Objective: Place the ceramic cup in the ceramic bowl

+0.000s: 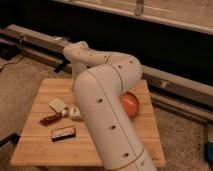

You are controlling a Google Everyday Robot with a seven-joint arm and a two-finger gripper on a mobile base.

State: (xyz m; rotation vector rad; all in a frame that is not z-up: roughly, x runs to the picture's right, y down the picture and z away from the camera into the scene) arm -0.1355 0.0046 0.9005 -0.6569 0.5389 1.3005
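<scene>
The ceramic bowl, orange-red inside, sits on the right part of the wooden table, half hidden behind my arm. A small white object that looks like the ceramic cup stands left of the arm's big link, touching its outline. My arm rises from the bottom, bends at the elbow and reaches back down over the table's middle. The gripper is hidden behind that big link, somewhere above the table's centre between cup and bowl.
A flat white box lies at the table's left. A reddish-brown packet lies in front of it, and a dark rectangular item nearer the front edge. A dark rail runs behind the table.
</scene>
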